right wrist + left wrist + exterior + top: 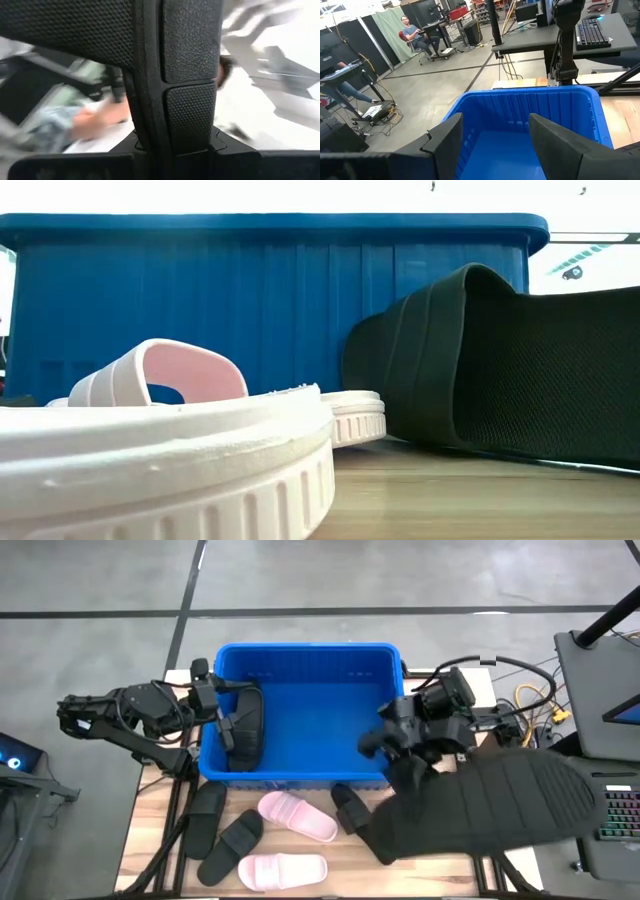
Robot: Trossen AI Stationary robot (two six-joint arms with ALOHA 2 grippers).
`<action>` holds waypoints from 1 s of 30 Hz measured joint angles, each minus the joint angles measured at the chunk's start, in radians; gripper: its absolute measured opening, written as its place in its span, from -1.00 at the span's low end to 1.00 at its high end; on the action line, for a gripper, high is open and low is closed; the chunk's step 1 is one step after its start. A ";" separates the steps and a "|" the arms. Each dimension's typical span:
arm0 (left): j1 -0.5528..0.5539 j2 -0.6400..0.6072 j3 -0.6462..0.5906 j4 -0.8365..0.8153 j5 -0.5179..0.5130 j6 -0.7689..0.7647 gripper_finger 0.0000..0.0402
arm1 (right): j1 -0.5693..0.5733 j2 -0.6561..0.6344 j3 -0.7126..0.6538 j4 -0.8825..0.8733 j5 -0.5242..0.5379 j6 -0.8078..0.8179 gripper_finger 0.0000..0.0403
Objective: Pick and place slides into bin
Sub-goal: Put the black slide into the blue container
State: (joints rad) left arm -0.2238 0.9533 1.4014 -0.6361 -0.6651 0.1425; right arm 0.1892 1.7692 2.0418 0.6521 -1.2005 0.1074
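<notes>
Right gripper is pinching a big black rubber slide lengthwise just outside the bright blue plastic bin's right wall; left gripper is spread inside.

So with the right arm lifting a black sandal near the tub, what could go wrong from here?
The right gripper pinches the big black sandal by one end, so it could swing or slip before it clears the blue tub. The left gripper sits at the tub's left wall beside a black sandal inside; both arms over the tub might collide.
</notes>
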 joint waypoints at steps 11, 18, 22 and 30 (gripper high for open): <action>0.000 0.002 0.002 0.000 -0.001 0.004 0.05 | -0.112 -0.007 0.000 -0.415 0.688 -0.009 -0.68; 0.000 0.002 0.002 -0.001 -0.001 0.005 0.05 | -0.143 -0.024 -0.002 -0.737 1.175 0.108 -0.68; 0.000 0.001 0.001 -0.002 -0.002 0.005 0.05 | -0.142 -0.041 -0.002 -0.907 1.495 0.174 -0.68; 0.000 0.001 0.001 -0.002 -0.002 0.005 0.05 | -0.142 -0.046 -0.002 -1.085 1.698 0.282 -0.68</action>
State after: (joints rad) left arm -0.2237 0.9546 1.4021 -0.6380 -0.6670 0.1478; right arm 0.0470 1.7229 2.0403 -0.4329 0.4973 0.3892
